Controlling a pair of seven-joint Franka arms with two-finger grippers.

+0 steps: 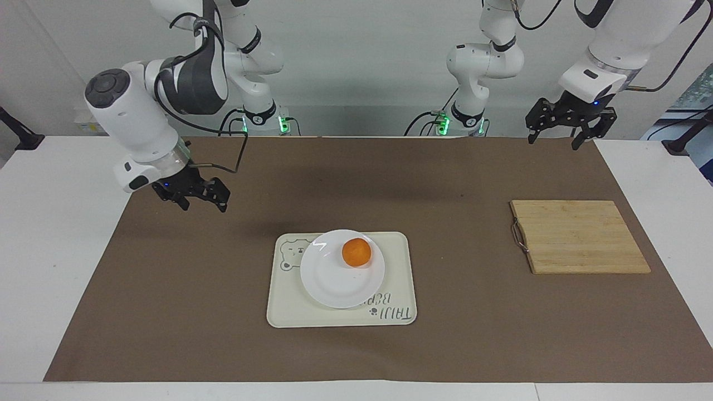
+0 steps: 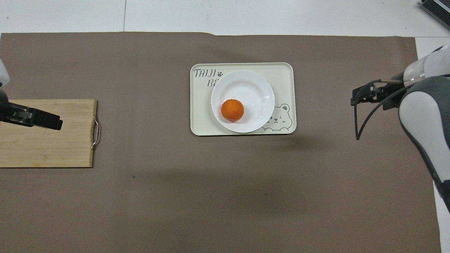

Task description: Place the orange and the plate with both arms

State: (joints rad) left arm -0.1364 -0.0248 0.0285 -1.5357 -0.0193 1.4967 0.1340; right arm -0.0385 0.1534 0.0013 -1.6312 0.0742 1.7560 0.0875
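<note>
The orange (image 1: 356, 252) sits on the white plate (image 1: 334, 281), toward its rim nearest the robots. The plate rests on a cream tray (image 1: 398, 278) with a bear drawing, mid-table. In the overhead view the orange (image 2: 232, 110) and plate (image 2: 249, 88) lie on the tray (image 2: 200, 116). My right gripper (image 1: 203, 206) is open and empty, raised over the brown mat toward the right arm's end, clear of the tray; it also shows in the overhead view (image 2: 355, 99). My left gripper (image 1: 553, 142) is open and empty and waits, raised at the left arm's end, and shows over the board in the overhead view (image 2: 52, 123).
A bamboo cutting board (image 1: 579, 236) with a metal handle lies toward the left arm's end of the table, also in the overhead view (image 2: 52, 147). A brown mat (image 1: 445, 345) covers the white table.
</note>
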